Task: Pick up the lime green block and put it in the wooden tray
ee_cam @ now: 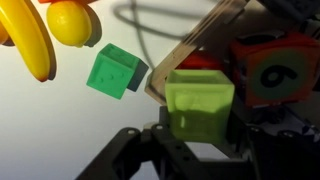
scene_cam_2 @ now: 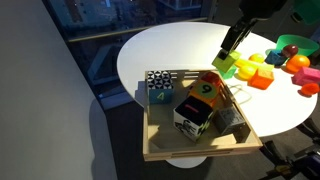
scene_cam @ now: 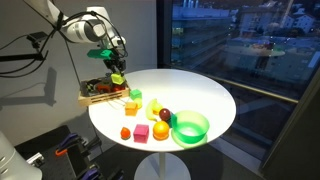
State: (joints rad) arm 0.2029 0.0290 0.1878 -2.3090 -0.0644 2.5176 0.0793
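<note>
In an exterior view, the claw (scene_cam: pixel 117 71) hangs off the arm above the tabletop (scene_cam: pixel 205 95) at the edge nearest the robot. It is closed narrow on the lime green block (scene_cam: pixel 118 77), which is clearly up in the air. Right below and a touch outward sits the wooden tray (scene_cam: pixel 100 92), perched on that same edge. The loose toys spread from right beside the tray to the green bowl.

Now the exterior view from the tray side. The wooden tray (scene_cam_2: pixel 160 150) fills the foreground, already holding a numbered cube (scene_cam_2: pixel 202 100) and a dotted black piece (scene_cam_2: pixel 157 85). The lime green block (scene_cam_2: pixel 225 66) hovers in the dark claw (scene_cam_2: pixel 229 57) just about over the tray's far corner, where the rim meets the white tabletop. Whether it has cleared the rim, I cannot tell from here.

Wrist view: the lime green block (ee_cam: pixel 200 102) is pinched square between the fingers (ee_cam: pixel 165 140). A tray slat (ee_cam: pixel 195 45) runs just behind it, and a darker green block (ee_cam: pixel 115 72) and the banana (ee_cam: pixel 30 45) lie out on the tabletop.

So, my read: the pickup is done and the carry is nearly done. What's left is to get fully over the tray's open floor, lower, and let go.
</note>
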